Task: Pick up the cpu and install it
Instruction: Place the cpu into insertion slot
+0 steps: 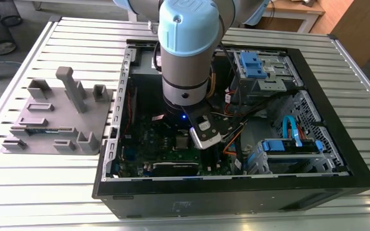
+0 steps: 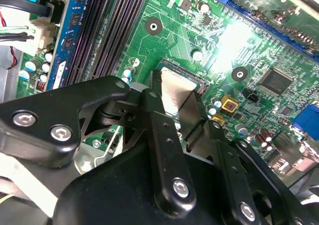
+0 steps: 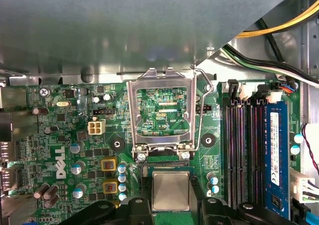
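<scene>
The cpu (image 3: 171,190) is a small square chip with a dull silvery top, and it also shows in the second wrist view (image 2: 173,88). My gripper (image 3: 171,204) has a black finger on each side of it and is shut on it. The chip sits level at the socket of the green circuit board (image 3: 75,135), just below the socket's raised metal frame (image 3: 132,110). I cannot tell whether the chip rests in the socket or hovers just over it. In the exterior view the gripper (image 1: 194,140) reaches down into the open computer case (image 1: 339,144) over the board.
Black memory slots (image 3: 239,150) and a blue slot (image 3: 276,155) run beside the socket. Bundled cables (image 3: 259,60) and case metal lie close by. Blue drive bays (image 1: 288,147) fill the case's side at the exterior view's right. A grey block tray (image 1: 56,120) stands outside on the slatted table (image 1: 44,192).
</scene>
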`<state>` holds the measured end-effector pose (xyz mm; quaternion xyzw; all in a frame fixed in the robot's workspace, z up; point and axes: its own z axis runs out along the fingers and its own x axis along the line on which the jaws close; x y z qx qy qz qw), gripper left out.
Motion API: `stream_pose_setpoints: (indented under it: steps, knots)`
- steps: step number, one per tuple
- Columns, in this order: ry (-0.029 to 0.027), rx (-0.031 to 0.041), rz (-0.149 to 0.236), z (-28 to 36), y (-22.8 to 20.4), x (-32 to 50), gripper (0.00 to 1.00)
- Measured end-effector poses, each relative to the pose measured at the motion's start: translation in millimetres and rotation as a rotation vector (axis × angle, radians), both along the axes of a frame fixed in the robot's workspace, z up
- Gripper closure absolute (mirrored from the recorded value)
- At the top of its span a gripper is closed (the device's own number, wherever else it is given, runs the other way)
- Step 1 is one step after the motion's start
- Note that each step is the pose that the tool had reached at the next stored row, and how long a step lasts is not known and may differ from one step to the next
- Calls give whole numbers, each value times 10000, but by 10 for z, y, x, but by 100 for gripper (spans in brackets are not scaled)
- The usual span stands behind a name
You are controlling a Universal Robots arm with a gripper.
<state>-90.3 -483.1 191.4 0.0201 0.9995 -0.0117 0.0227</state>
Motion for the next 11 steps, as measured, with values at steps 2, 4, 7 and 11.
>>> stream_pose_setpoints:
  steps: [2, 4, 7, 11]
  knots:
    - [-1, 0, 0, 0, 0, 0, 61]
    - [-3, 5, 0, 5, 1, 1, 61]
    - [0, 1, 0, 47, 0, 0, 61]
    - [-3, 4, 0, 55, 1, 0, 61]
